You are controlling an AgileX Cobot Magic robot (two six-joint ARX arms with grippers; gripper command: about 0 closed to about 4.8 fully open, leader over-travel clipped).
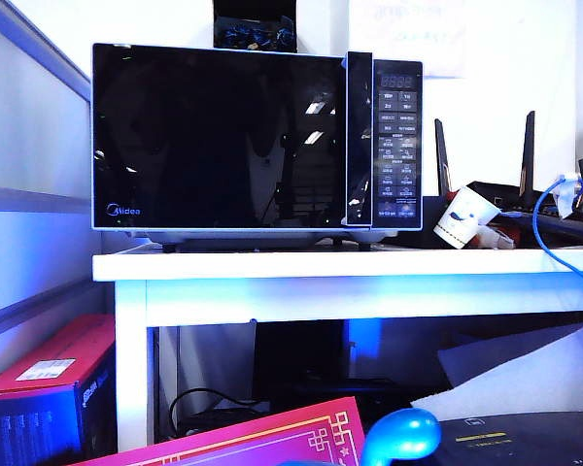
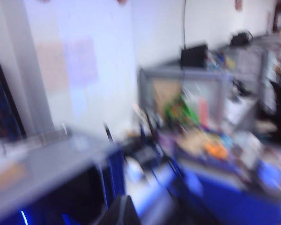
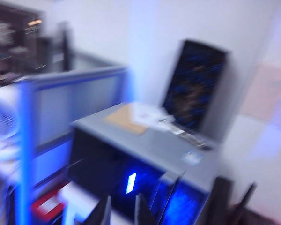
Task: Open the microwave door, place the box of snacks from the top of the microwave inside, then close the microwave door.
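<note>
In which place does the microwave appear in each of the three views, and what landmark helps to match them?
Exterior view: the microwave stands centre-left on the white table; no hand shows.
Left wrist view: blurred; its grey top lies beyond the left hand.
Right wrist view: its grey top lies beyond the right hand.
Shared landmark: the dark box standing on it.

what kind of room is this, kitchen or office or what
Probably an office or lab, not a kitchen: the microwave sits on a white table beside a router with antennas, and the left wrist view shows cluttered desks with partitions.
</note>
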